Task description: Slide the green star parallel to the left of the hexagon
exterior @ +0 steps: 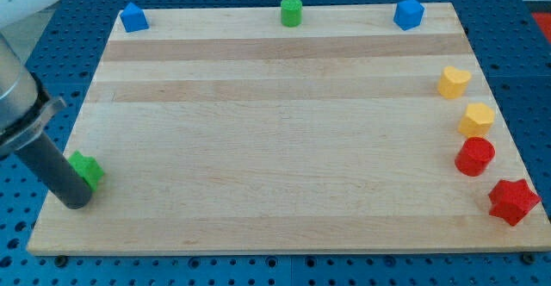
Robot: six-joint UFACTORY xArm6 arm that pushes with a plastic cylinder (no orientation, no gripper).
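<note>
Lower left, my tip (76,202), a fingerless dark rod, touches the small green star block (87,169); the yellow hexagon block (476,118) sits far right, so nearly everything remains.

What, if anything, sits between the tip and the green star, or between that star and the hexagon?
Nothing visible. My tip sits right beside the green star, on its lower left. Bare board lies between the star and the yellow hexagon.

Bright, even light; soft, faint shadows
</note>
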